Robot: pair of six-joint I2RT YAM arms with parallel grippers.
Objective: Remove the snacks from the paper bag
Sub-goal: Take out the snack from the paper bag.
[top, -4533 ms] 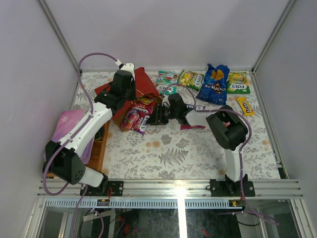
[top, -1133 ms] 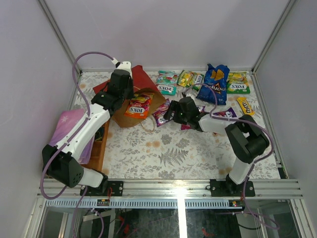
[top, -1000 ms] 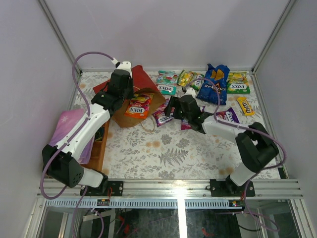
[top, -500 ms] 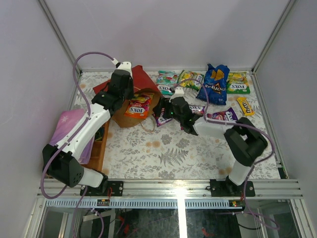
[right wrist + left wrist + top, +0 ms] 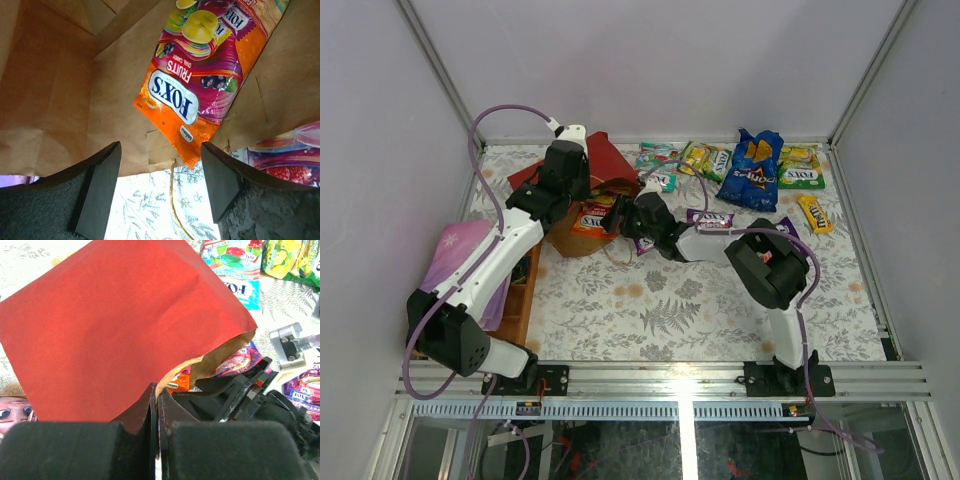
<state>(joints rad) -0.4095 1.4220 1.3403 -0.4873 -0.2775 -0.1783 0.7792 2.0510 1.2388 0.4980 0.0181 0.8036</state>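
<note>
The red paper bag [image 5: 605, 160] lies on its side at the back left, its kraft mouth facing right. My left gripper [image 5: 578, 197] is shut on the bag's upper rim [image 5: 159, 390] and holds the mouth open. An orange Fox's packet [image 5: 200, 85] lies inside on the kraft paper [image 5: 592, 213]. My right gripper [image 5: 616, 216] is open and empty at the bag mouth, its jaws on either side of the packet's near corner [image 5: 160, 152]. A purple-pink packet [image 5: 643, 243] lies just outside the mouth under the right arm; it also shows in the right wrist view [image 5: 295, 155].
Snacks lie along the back: a teal pack [image 5: 655, 157], a green-yellow pack [image 5: 705, 160], a blue chip bag [image 5: 752, 170], another green-yellow pack [image 5: 800, 170], a yellow bar [image 5: 813, 212] and purple packs [image 5: 712, 218]. A wooden tray [image 5: 520, 290] and a purple cloth [image 5: 460, 255] lie at the left.
My right gripper has swung left from the purple-pink packet to the bag mouth, open and empty. The left gripper has kept its hold on the bag's rim.
</note>
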